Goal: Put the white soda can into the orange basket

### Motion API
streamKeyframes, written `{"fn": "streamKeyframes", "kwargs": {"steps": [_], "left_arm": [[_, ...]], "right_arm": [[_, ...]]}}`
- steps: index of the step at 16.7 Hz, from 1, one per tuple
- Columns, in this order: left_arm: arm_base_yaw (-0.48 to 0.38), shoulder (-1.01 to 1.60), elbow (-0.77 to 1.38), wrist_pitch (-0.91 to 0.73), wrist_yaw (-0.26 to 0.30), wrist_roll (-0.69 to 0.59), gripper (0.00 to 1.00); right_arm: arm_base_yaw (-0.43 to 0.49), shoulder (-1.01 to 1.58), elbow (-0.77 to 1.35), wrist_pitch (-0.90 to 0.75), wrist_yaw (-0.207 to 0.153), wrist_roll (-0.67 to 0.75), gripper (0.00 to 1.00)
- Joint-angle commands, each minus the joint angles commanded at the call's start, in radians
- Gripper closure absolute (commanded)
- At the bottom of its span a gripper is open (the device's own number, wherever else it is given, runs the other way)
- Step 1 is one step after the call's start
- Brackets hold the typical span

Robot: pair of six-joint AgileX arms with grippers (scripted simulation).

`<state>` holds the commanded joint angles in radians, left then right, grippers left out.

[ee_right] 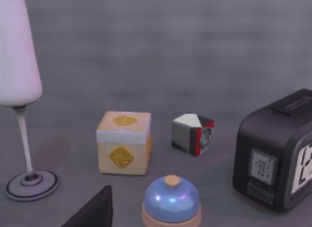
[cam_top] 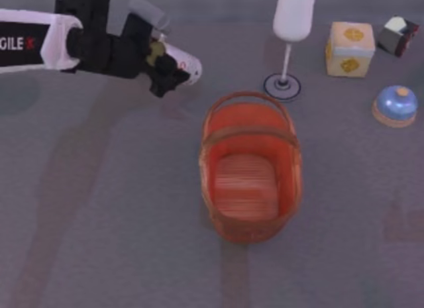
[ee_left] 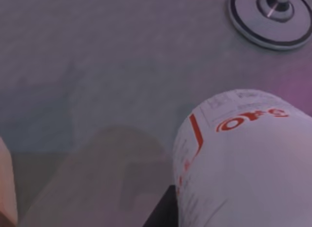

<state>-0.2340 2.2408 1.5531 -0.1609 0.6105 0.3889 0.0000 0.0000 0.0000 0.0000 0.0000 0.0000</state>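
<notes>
While you watch from above, your left tool (cam_top: 173, 75) pinches the white soda can (cam_top: 187, 65) up-left of the orange basket (cam_top: 250, 167). The left wrist view shows the can (ee_left: 243, 158) over the tabletop (ee_left: 97, 66), near the wine glass (ee_left: 273, 14). The right wrist view shows glass, bell (ee_right: 171, 201) and clock (ee_right: 278, 149); that tool's state you cannot tell.

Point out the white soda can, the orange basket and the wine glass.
white soda can (ee_left: 243, 158): left wrist view, on its printed side wall below the red lettering.
orange basket (cam_top: 249, 137): top view, on the arched handle.
wine glass (cam_top: 294, 13): top view, on the white bowl.
</notes>
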Motion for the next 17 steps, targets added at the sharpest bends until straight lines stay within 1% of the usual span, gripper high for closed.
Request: {"fn": "streamKeyframes", "kwargs": {"steps": [5, 7, 9, 11, 12, 14, 17], "left_arm": [[-0.052, -0.08, -0.167, 0.51, 0.334, -0.185, 1.0], [-0.07, -0.116, -0.225, 0.675, 0.448, -0.247, 1.0], [-0.084, -0.15, -0.271, 0.8, 0.542, -0.295, 1.0], [-0.094, -0.178, -0.302, 0.884, 0.61, -0.327, 1.0], [-0.097, -0.187, -0.311, 0.91, 0.632, -0.337, 1.0], [-0.1, -0.195, -0.318, 0.93, 0.649, -0.345, 1.0], [-0.1, -0.195, -0.318, 0.93, 0.649, -0.345, 1.0]], "right_arm": [[0.0, 0.0, 0.0, 0.0, 0.0, 0.0, 0.0], [0.0, 0.0, 0.0, 0.0, 0.0, 0.0, 0.0], [0.0, 0.0, 0.0, 0.0, 0.0, 0.0, 0.0], [0.0, 0.0, 0.0, 0.0, 0.0, 0.0, 0.0], [0.0, 0.0, 0.0, 0.0, 0.0, 0.0, 0.0], [0.0, 0.0, 0.0, 0.0, 0.0, 0.0, 0.0], [0.0, 0.0, 0.0, 0.0, 0.0, 0.0, 0.0]]}}
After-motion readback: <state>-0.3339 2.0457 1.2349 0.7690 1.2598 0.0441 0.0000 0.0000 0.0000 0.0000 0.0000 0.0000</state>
